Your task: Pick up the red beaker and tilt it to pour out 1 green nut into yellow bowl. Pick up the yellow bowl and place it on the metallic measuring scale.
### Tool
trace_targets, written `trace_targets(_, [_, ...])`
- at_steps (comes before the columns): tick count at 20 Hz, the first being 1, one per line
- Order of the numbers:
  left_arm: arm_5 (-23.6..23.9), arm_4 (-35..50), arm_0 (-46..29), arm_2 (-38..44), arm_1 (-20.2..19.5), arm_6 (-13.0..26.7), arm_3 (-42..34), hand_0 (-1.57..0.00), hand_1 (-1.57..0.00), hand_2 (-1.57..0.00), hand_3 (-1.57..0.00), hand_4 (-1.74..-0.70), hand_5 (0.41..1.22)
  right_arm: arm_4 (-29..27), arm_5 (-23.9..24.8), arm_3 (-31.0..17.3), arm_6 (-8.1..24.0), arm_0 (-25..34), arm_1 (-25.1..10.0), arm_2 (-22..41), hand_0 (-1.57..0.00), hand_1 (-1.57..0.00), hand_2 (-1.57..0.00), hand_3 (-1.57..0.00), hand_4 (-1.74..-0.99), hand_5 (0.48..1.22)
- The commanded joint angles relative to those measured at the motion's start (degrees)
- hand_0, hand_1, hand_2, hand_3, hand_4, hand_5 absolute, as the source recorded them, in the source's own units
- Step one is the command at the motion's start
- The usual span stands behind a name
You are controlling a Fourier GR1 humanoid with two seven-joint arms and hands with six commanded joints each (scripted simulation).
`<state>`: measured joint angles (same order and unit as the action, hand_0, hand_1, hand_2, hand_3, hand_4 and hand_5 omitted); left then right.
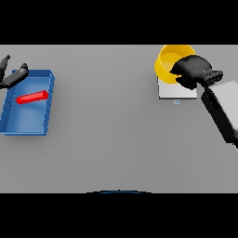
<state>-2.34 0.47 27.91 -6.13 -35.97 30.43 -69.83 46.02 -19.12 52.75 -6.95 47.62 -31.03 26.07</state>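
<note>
**Bowl on scale, beaker in tray**

Counter (116, 139) grey. Blue tray (28, 122) just right of the left robot hand (11, 76), whose fingers are spread and relaxed at the tray's far left corner. Metallic measuring scale (176, 90) under the right robot hand (193, 70), fingers curled round the yellow bowl (168, 62) rim. Red beaker (32, 97) lies in tray, below-right of left robot hand.

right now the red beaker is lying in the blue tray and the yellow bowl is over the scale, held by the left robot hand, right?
Not quite: it is the right robot hand at the yellow bowl, not the left. The head view shows the rest holds: the red beaker lies in the blue tray and the bowl is over the scale.
</note>
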Motion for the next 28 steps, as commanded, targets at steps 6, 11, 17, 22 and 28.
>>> trace_targets(6, [-0.02, -1.18, 1.38, -0.74, 0.19, 0.15, 1.29, 0.00, 0.00, 0.00, 0.00, -0.86, 0.804, -0.47, 2.59, -7.45, -1.83, 0.70, 1.44, -0.84, -1.57, -1.57, -1.40, -1.34, -1.741, 1.221])
trace_targets(11, [-0.22, -0.90, 1.15, -0.49, -0.02, 0.02, 1.26, 0.00, 0.00, 0.00, 0.00, -0.85, 0.799, 0.05, 4.08, -11.43, -2.14, 1.40, 2.47, -0.75, -1.57, -1.57, -1.38, -1.40, -1.741, 1.221])
trace_targets(17, [-0.95, -0.95, 1.10, -0.47, -0.28, -0.58, 2.34, 0.00, 0.00, 0.00, 0.00, -0.84, 0.775, -0.67, 3.06, -11.96, -1.98, 0.74, 2.24, -0.99, -1.56, -1.43, -1.34, -1.11, -1.682, 1.221])
trace_targets(22, [-0.37, -0.55, 0.69, -0.46, 0.25, -0.12, 1.23, 0.00, 0.00, 0.00, 0.00, -0.84, 0.764, -2.78, 1.00, -13.28, -1.31, 1.32, 3.36, -2.53, -0.76, -0.67, -0.58, -0.48, -1.513, 0.923])
trace_targets(28, [-0.13, -0.90, 1.10, -0.44, 0.32, -0.32, 1.95, 0.00, 0.00, 0.00, 0.00, -0.83, 0.752, -2.13, -0.19, -13.18, -1.14, 1.20, 2.81, -1.72, -0.20, -0.19, -0.15, -0.13, -1.435, 0.817])
